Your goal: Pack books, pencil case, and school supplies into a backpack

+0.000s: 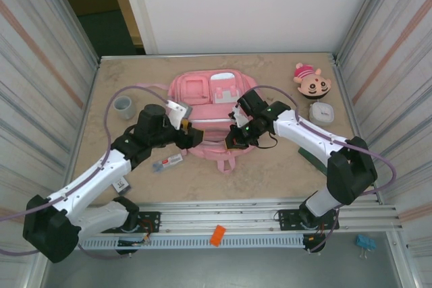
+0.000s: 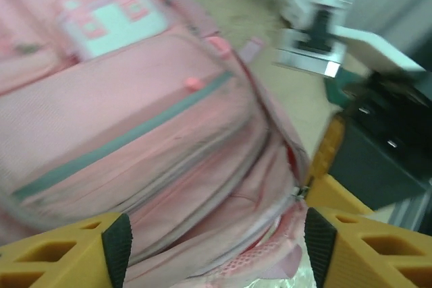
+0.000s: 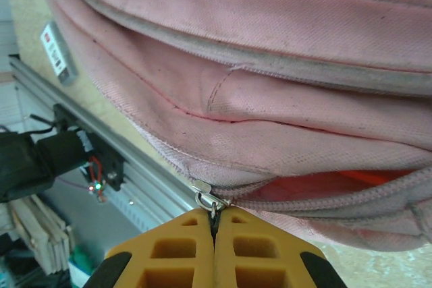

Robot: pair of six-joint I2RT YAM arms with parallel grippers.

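Well, the backpack (image 1: 209, 96) lies flat mid-table, its near edge in view from above, just below both my grippers; my right gripper (image 3: 214, 234) is pinched tight on the zip pull (image 3: 208, 200) at the bag's 6 o'clock; through the zip gap an orange-red sliver (image 3: 337, 183) shows, too little to identify; my left gripper (image 2: 212, 244) stands wide apart over blurred pink fabric, gripping nothing; the grey-white stick pack (image 1: 167, 162) sits at the bag's 7 o'clock, its print unreadable; the plush head (image 1: 312, 80) lies at 2 o'clock.

Counted up: one pink backpack (image 1: 202, 89), one grey cup (image 1: 123, 106), one plush head (image 1: 312, 80), one white box (image 1: 322, 112), one little stick pack (image 1: 167, 162).
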